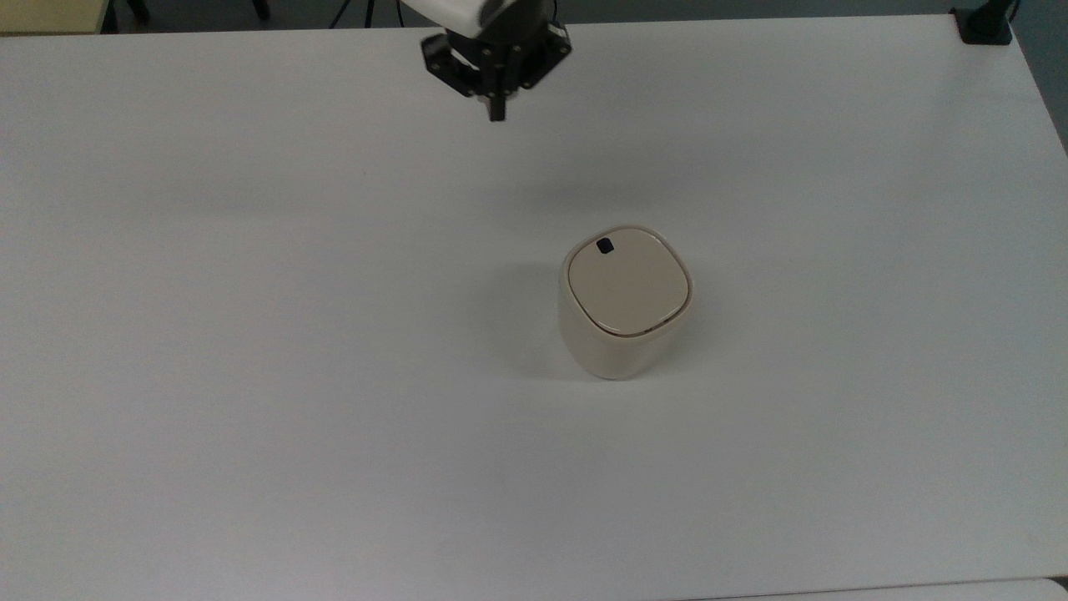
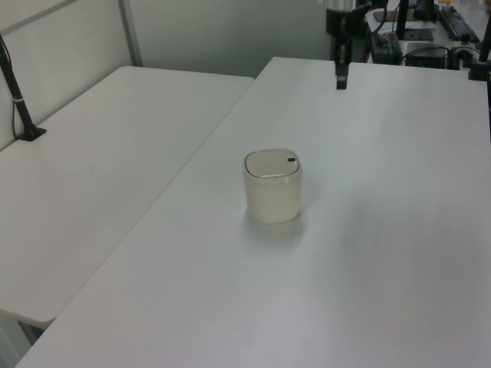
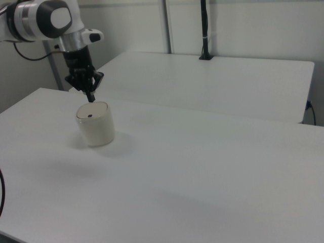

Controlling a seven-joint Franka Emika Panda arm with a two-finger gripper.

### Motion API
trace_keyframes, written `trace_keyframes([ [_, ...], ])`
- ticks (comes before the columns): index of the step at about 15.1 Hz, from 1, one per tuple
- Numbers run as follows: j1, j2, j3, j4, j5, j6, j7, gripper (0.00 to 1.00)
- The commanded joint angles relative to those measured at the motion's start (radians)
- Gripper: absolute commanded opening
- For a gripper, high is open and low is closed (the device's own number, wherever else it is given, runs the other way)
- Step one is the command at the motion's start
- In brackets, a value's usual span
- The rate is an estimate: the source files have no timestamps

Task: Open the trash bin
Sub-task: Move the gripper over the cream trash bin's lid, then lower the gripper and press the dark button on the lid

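Note:
The cream-beige trash bin (image 1: 624, 300) stands upright on the white table (image 1: 250, 334), its flat lid down. A small black square button (image 1: 604, 245) sits near the lid's far edge in the top view. The bin (image 2: 273, 186) is also in the left view, and the bin (image 3: 95, 123) shows in the right view. My gripper (image 1: 496, 112) hangs in the air above the table, shut with its black fingers pressed together and nothing between them. In the top view it is up and to the left of the bin, well apart from it. The gripper (image 2: 341, 80) and gripper (image 3: 91, 98) point straight down.
A second white table (image 2: 92, 169) adjoins on the left view's left. A black clamp post (image 2: 17, 92) stands on it. Another black clamp (image 1: 984, 25) sits at the table's far right corner in the top view. Open table surface lies all around the bin.

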Motion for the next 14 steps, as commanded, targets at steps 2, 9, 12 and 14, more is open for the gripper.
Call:
trace_keyframes([
  [2, 0.097, 0.104, -0.008, -0.005, 0.016, 0.193, -0.027, 0.01],
  [9, 0.149, 0.196, -0.008, -0.007, 0.059, 0.327, -0.044, 0.01],
  [12, 0.157, 0.228, -0.008, -0.007, 0.054, 0.357, -0.043, 0.02],
  [14, 0.157, 0.243, -0.009, -0.007, 0.054, 0.370, -0.040, 0.02],
])
